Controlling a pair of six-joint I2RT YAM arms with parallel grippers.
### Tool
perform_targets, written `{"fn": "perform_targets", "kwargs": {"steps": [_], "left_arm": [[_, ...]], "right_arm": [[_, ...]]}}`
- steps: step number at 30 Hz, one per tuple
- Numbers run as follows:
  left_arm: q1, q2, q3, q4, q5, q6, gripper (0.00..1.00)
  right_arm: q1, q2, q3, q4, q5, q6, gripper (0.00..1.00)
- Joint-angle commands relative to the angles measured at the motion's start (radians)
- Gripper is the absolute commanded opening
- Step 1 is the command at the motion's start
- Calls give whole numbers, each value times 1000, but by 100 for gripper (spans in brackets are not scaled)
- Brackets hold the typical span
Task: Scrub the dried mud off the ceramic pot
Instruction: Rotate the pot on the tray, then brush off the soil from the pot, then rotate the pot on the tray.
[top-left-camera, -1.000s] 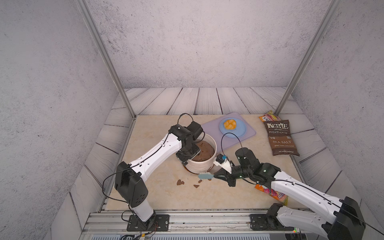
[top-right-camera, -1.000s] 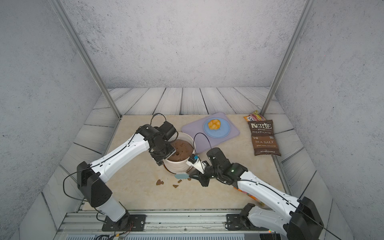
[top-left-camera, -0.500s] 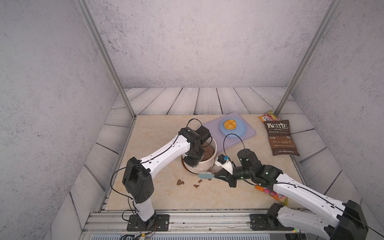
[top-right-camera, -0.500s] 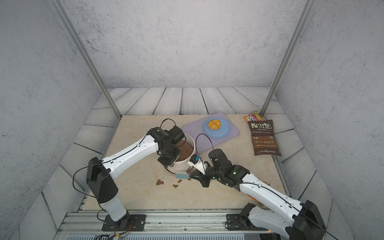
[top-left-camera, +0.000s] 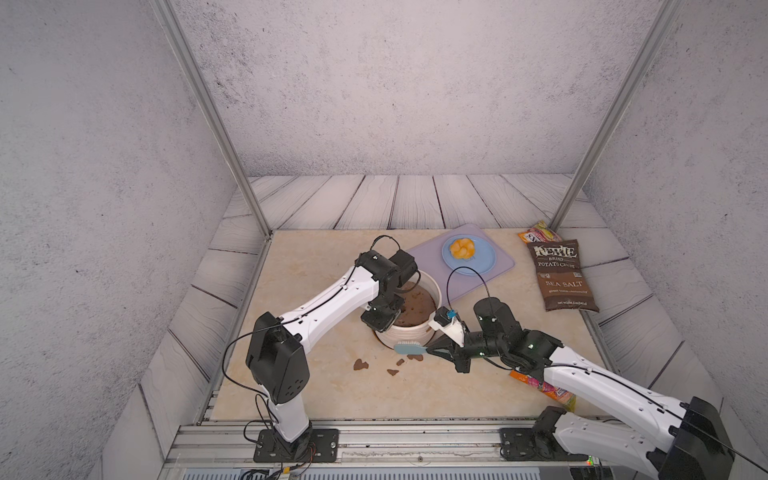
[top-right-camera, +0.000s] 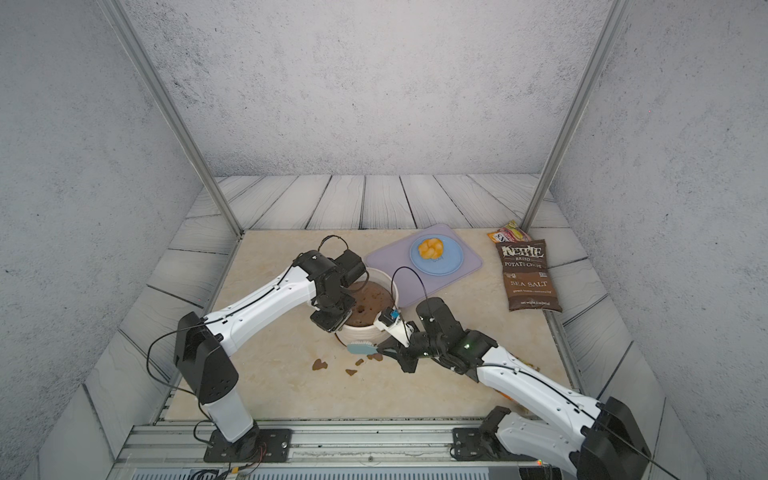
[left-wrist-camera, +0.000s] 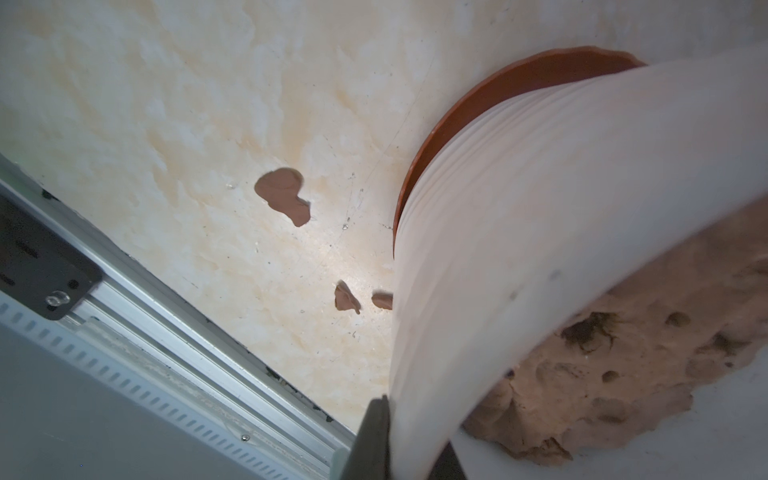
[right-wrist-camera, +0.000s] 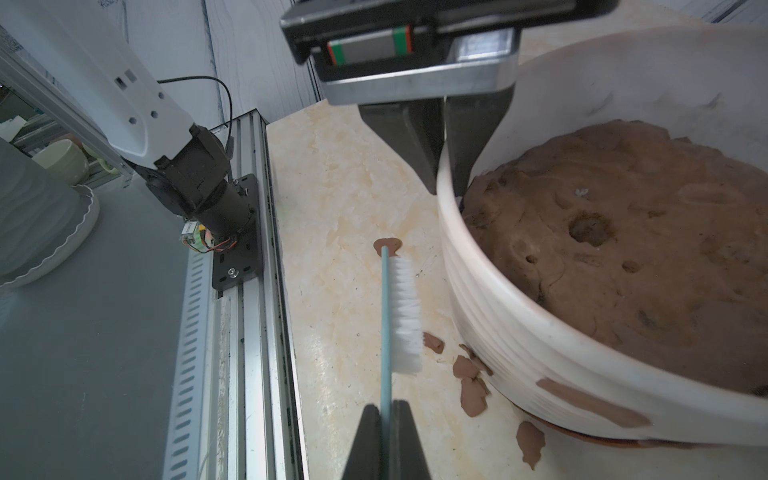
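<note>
The cream ribbed ceramic pot stands on a reddish saucer, filled with a brown soil mound. My left gripper is shut on the pot's near-left rim, one finger outside and one inside. A streak of dried mud sticks to the pot's wall. Loose flakes lie on the table in front. My right gripper is shut on a teal brush, white bristles facing the pot and just clear of it.
A blue plate with orange food sits on a lilac mat behind the pot. A brown chip bag lies at the right, and a colourful snack packet lies under the right arm. A metal rail borders the front edge.
My left gripper has shifted slightly at the pot's near-left rim and closed on it. The right arm and brush have barely moved.
</note>
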Motion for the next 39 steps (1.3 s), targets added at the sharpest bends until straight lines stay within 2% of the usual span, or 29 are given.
{"fn": "perform_targets", "kwargs": {"steps": [1, 13, 26, 34, 39], "left_arm": [[28, 12, 38, -55, -35, 77, 11], [112, 47, 64, -121, -64, 256, 11], [156, 53, 57, -139, -90, 354, 10], [178, 65, 74, -159, -113, 455, 10], [190, 66, 66, -165, -120, 514, 9]], "right_arm": [[-2, 22, 5, 28, -4, -3, 0], [6, 111, 4, 130, 64, -6, 0], [123, 201, 10, 262, 357, 10, 0], [126, 286, 15, 275, 393, -9, 0], [125, 320, 3, 284, 372, -11, 0]]}}
